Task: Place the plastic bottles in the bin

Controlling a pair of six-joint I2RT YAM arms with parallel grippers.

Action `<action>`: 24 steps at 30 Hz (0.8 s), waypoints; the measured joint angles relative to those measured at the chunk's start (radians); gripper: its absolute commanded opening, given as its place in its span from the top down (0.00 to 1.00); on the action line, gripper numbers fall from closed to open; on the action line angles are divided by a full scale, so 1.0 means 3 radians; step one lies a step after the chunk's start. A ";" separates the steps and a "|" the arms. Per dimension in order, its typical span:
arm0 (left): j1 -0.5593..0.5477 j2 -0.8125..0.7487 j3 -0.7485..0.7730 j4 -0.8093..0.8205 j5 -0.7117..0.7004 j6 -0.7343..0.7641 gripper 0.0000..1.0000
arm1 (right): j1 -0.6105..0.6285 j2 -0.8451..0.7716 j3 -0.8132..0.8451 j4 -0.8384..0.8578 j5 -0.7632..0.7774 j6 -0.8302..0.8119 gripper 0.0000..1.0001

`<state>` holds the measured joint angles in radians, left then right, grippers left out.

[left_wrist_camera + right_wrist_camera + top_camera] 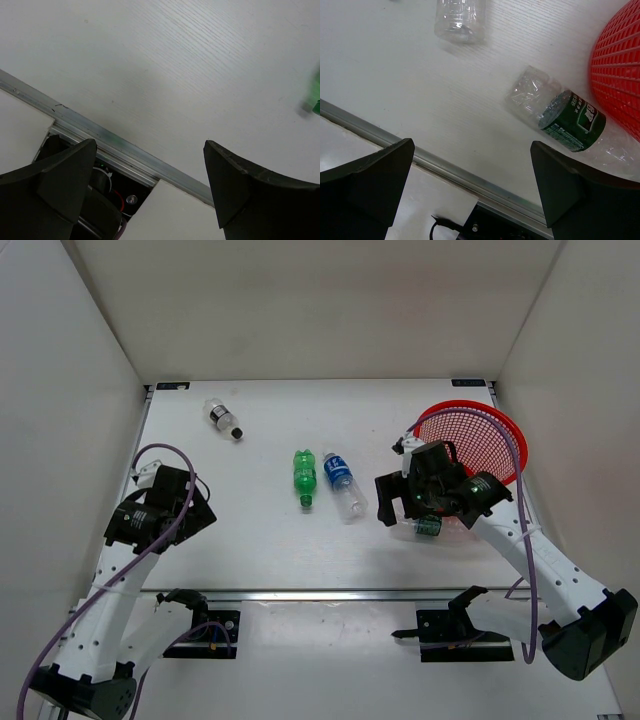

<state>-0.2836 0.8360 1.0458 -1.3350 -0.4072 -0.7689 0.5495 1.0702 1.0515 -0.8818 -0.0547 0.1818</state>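
The red mesh bin (478, 435) stands at the back right; its wall shows in the right wrist view (620, 75). A clear bottle with a dark green label (565, 120) lies on the table against the bin's base, just under my right arm (427, 528). My right gripper (472, 145) is open and empty, above the table left of that bottle (398, 508). The green bottle (304, 477) and the blue-label bottle (342, 485) lie side by side mid-table. The black-cap bottle (223, 418) lies at the back left. My left gripper (150, 144) is open and empty at the left (175, 510).
A metal rail (320, 592) runs along the table's near edge, with the arm mounts below it. White walls enclose the table on three sides. The blue-label bottle's base shows at the top of the right wrist view (460, 20).
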 measured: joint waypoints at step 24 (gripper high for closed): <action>0.0000 -0.0004 0.0000 -0.0022 -0.0001 -0.0023 0.01 | 0.0000 0.0000 0.0000 -0.0017 -0.0001 0.0006 0.03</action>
<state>-0.2836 0.8349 1.0458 -1.3415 -0.4076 -0.7757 0.5495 1.0702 1.0515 -0.8867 -0.0551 0.1837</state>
